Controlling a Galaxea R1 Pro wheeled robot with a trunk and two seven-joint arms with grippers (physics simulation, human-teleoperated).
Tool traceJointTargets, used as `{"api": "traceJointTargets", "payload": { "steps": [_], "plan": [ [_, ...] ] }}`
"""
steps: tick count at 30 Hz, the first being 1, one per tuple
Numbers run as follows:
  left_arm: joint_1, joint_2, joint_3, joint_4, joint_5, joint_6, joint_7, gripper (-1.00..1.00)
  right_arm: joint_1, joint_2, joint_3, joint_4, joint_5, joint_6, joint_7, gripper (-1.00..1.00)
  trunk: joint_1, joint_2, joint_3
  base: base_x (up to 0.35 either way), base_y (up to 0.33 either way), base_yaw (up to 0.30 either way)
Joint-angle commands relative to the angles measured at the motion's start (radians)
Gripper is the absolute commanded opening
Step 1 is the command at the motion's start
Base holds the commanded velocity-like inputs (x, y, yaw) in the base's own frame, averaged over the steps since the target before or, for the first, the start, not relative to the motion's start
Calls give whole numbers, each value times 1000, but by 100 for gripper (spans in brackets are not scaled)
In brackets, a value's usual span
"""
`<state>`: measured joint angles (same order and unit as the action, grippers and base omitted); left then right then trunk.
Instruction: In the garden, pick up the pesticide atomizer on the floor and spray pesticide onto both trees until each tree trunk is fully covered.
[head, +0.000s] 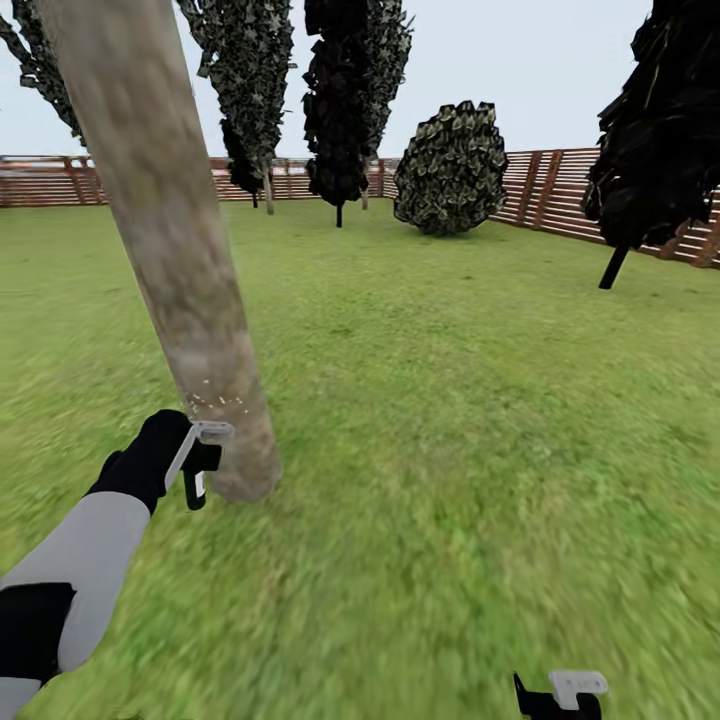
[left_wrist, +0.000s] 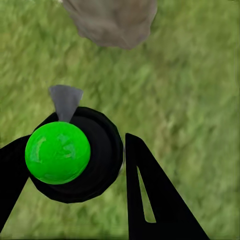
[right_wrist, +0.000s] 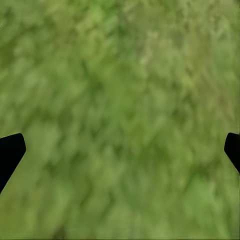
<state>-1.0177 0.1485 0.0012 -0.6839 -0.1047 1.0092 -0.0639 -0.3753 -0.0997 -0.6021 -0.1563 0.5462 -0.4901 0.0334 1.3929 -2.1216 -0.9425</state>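
Note:
A thick mottled grey-brown tree trunk (head: 180, 250) leans across the left of the head view, its base (left_wrist: 112, 22) on the grass. A few whitish pesticide specks (head: 215, 403) dot the bark low down. My left gripper (head: 200, 460) is right beside the trunk's foot, shut on the pesticide atomizer (left_wrist: 57, 152). From the left wrist view the atomizer is a dark round body with a bright green top and a grey nozzle (left_wrist: 65, 102) pointing toward the trunk. My right gripper (head: 560, 695) hangs low at the right, open over bare grass (right_wrist: 120, 100).
Lawn (head: 450, 400) stretches ahead to a brown slatted fence (head: 545, 190). Thin-trunked dark conifers (head: 340, 100) and a round shrub (head: 452, 170) stand at the back. Another dark conifer (head: 655, 130) stands at the right by the fence.

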Motion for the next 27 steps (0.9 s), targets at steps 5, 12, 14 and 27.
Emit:
{"api": "traceJointTargets", "payload": {
  "steps": [5, 12, 14, 27],
  "plan": [
    [35, 35, 0, 11, -4, -7, -7, -100, -1, -1, -8, 1, 6, -4, 3, 100, 0, 0, -1, 207, -176, 274],
    [124, 19, 0, 13, 4, -11, -13, -100, -1, -1, -8, 1, 6, -4, 3, 100, 0, 0, -1, 11, -6, 224],
    [133, 19, 1, 10, 2, -12, -12, -100, -1, -3, -8, 0, 6, -4, 3, 100, 0, 0, -1, 194, 0, 21],
    [167, -3, 0, 6, 0, -75, 2, -100, -1, 2, -8, -1, 5, -4, 0, 100, 0, 0, -1, 262, -85, 1]
  ]
}}
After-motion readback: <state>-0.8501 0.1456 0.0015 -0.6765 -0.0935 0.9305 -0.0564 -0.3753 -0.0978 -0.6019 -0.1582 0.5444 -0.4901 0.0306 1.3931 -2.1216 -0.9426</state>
